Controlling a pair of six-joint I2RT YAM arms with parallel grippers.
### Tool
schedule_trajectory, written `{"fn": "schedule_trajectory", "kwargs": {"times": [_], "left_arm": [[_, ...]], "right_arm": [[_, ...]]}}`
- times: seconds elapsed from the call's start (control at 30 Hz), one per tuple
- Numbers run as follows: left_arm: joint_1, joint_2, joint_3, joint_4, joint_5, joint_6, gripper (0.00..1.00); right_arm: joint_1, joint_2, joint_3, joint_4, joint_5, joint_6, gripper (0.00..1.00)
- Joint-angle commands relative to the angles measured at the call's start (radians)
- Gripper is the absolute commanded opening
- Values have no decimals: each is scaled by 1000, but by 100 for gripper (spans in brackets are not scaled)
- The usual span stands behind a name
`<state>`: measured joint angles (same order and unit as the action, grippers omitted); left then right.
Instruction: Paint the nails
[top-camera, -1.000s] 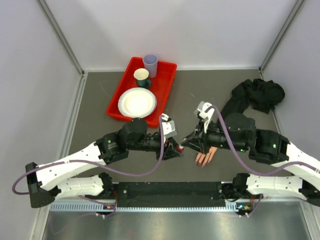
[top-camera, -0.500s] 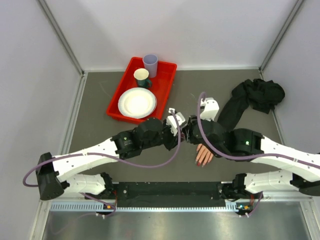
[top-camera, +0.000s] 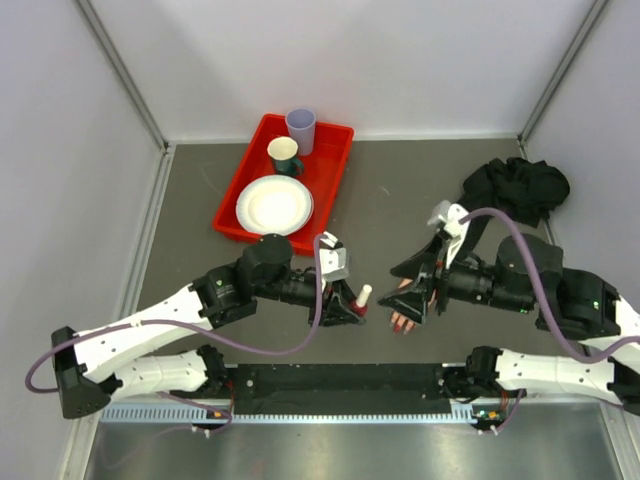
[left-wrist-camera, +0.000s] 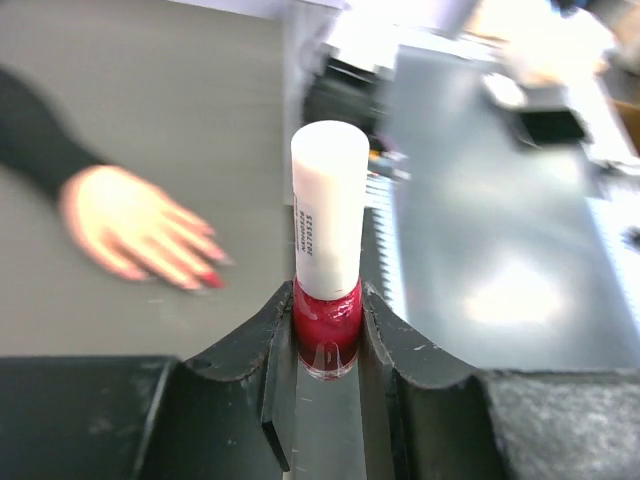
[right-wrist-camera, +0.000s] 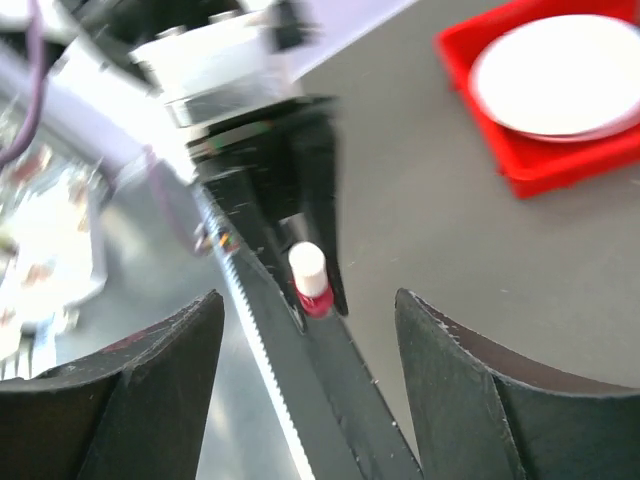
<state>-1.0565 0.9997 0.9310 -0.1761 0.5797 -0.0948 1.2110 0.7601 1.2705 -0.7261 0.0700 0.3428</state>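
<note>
Left end effector (left-wrist-camera: 328, 305) clamping polish bottle (left-wrist-camera: 328, 240), red tray (top-camera: 335, 168) beyond

Bare table (top-camera: 390, 200) at 12 o'clock of mannequin hand (top-camera: 403, 318); polish bottle (top-camera: 364, 296) close at 9, black cloth (top-camera: 515, 190) at 1.

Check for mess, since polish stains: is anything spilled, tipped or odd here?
Nothing spilled. The small white-capped bottle of red polish is capped and clamped in the left gripper. The skin-coloured mannequin hand lies flat. Only its black fabric sleeve looks untidy, bunched in a heap at the far right.
</note>
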Motion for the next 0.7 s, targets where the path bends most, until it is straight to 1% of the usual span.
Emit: {"fn": "schedule_trajectory", "kwargs": {"times": [0.0, 0.1, 0.13, 0.17, 0.23, 0.3, 0.37, 0.4, 0.43, 0.5, 0.53, 0.57, 0.6, 0.63, 0.67], "left_arm": [[-3, 33, 68, -17, 241, -25, 0], [-3, 40, 68, -11, 264, -34, 0], [-3, 40, 68, -8, 266, -39, 0], [-5, 39, 68, -5, 264, -43, 0], [-3, 34, 63, 3, 267, -46, 0], [-3, 30, 62, 7, 269, -48, 0], [-3, 27, 65, 7, 269, -48, 0], [-5, 27, 66, 7, 267, -48, 0], [-5, 25, 68, 3, 264, -46, 0], [-3, 19, 68, 4, 226, -40, 0], [-3, 11, 69, 3, 209, -36, 0], [-3, 4, 69, 6, 163, -34, 0], [-3, -9, 68, 7, 131, -33, 0], [-3, -15, 66, 12, 102, -31, 0], [-3, -21, 68, 10, 21, -29, 0]], "right_arm": [[-10, 61, 7, 68, -286, -113, 66], [-13, 91, 7, 85, -325, -125, 59], [-18, 105, 7, 85, -334, -125, 53], [-19, 111, 7, 88, -369, -126, 51], [-19, 119, 6, 97, -401, -128, 46], [-19, 117, -5, 103, -414, -126, 45], [-22, 120, -3, 94, -418, -130, 41], [-21, 122, -5, 94, -421, -131, 37], [-22, 123, -5, 94, -426, -131, 30], [-22, 125, -8, 97, -438, -133, 25], [-22, 127, -13, 94, -437, -131, 24], [-22, 127, -16, 91, -426, -134, 23], [-22, 127, -19, 91, -420, -134, 12], [-22, 127, -20, 91, -417, -133, 6], [-22, 128, -22, 93, -406, -131, 0]]}}
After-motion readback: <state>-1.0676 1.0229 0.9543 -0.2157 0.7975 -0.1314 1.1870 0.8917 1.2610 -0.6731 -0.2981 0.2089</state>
